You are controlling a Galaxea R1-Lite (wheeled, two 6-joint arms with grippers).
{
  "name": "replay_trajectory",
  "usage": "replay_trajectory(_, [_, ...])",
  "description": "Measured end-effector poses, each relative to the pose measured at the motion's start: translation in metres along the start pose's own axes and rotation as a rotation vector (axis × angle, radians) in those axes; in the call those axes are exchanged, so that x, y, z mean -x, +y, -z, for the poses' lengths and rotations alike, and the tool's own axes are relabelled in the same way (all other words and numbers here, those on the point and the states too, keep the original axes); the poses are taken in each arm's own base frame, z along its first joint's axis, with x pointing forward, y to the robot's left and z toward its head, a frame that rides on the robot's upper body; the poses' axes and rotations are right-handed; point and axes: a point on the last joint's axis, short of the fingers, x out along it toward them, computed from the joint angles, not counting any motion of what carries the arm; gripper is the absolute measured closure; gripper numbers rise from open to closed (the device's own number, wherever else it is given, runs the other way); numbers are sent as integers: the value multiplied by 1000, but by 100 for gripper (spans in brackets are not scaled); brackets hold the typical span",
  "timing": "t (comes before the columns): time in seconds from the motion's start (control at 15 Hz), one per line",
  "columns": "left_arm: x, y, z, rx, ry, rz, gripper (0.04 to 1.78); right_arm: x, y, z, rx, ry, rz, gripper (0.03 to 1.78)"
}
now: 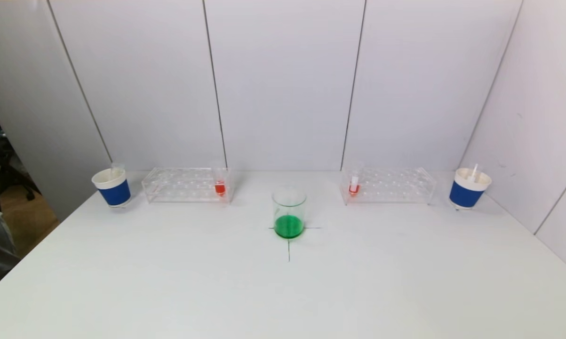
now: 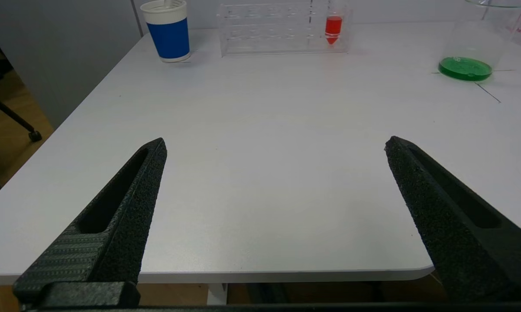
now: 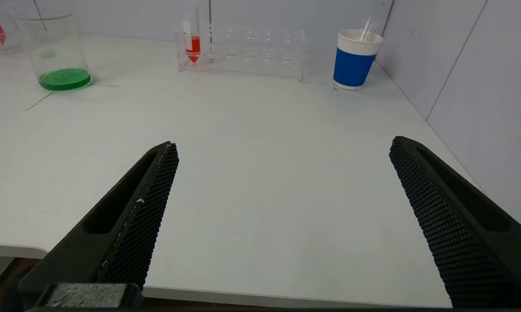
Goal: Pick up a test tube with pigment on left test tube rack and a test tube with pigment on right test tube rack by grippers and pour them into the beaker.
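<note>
A glass beaker (image 1: 289,213) with green liquid stands mid-table on a cross mark; it also shows in the left wrist view (image 2: 472,47) and the right wrist view (image 3: 54,50). The clear left rack (image 1: 186,185) holds a test tube with red pigment (image 1: 219,183) at its inner end, also in the left wrist view (image 2: 333,27). The clear right rack (image 1: 388,186) holds a red-pigment tube (image 1: 354,184), also in the right wrist view (image 3: 192,43). My left gripper (image 2: 275,145) and right gripper (image 3: 282,145) are open and empty near the table's front edge, out of the head view.
A blue paper cup (image 1: 112,187) stands left of the left rack, and another blue cup (image 1: 468,188) with a white stick stands right of the right rack. White wall panels close the back and the right side. The floor drops away at the left edge.
</note>
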Motion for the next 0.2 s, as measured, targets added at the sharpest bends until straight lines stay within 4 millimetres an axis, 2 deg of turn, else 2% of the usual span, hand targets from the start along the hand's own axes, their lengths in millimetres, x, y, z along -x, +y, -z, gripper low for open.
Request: replay_trajectory(0.2, [0,0,0,0,0,0,6,0,0,0,-1,0,1,4])
